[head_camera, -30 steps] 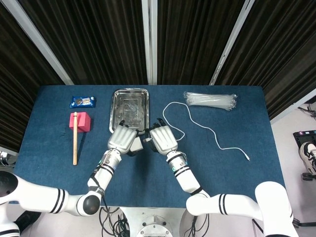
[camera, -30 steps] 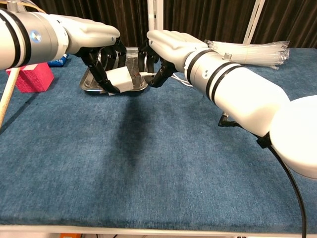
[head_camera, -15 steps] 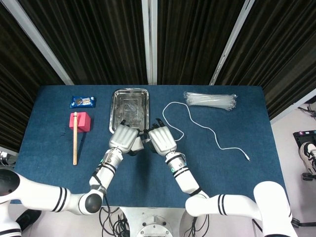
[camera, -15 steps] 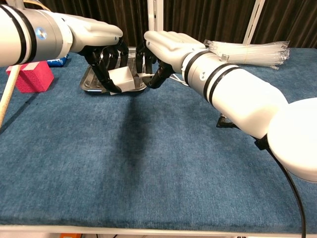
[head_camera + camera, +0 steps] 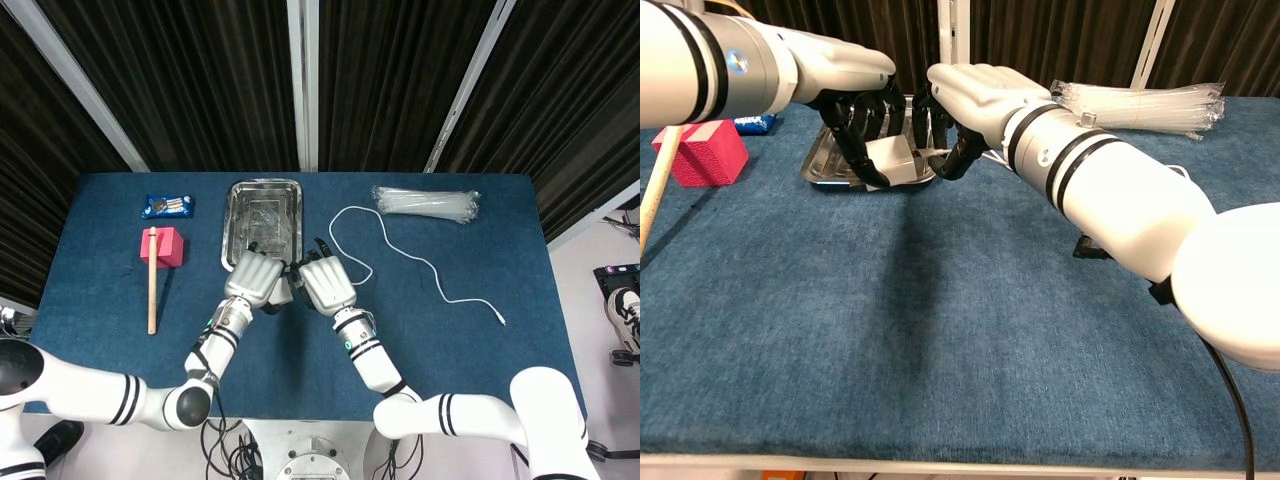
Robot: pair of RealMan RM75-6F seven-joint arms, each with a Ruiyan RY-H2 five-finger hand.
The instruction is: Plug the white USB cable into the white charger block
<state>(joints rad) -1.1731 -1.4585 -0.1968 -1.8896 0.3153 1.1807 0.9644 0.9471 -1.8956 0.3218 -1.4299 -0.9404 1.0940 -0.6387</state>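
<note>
From the head view, the left hand (image 5: 256,277) and right hand (image 5: 324,283) meet knuckle to knuckle just in front of the shiny rectangular metal tray (image 5: 264,190); between them a corner of the small white charger block (image 5: 281,293) shows, wrapped in the left hand's fingers; the thin white USB cable (image 5: 420,262) runs out from under the right hand, loops away beyond it and trails off to its outer side, its far end lying loose on the blue cloth-covered table (image 5: 460,360); the plug itself is hidden beneath the right hand here. Well out past the left hand sit a pink foam block (image 5: 166,246) with a pale wooden stick (image 5: 152,285) laid across it, and a blue snack packet (image 5: 167,206); beyond the right hand lies a clear plastic bundle of sleeves (image 5: 426,204).

From the chest view, the left hand (image 5: 862,100) holds the charger block (image 5: 890,158) off the table, one face turned toward the other hand — likely so the socket meets the plug squarely; the right hand (image 5: 958,105) pinches the cable's plug end (image 5: 934,152) between dark fingertips and aims it at that face; plug and block sit very close, but whether the plug has entered I cannot tell.
</note>
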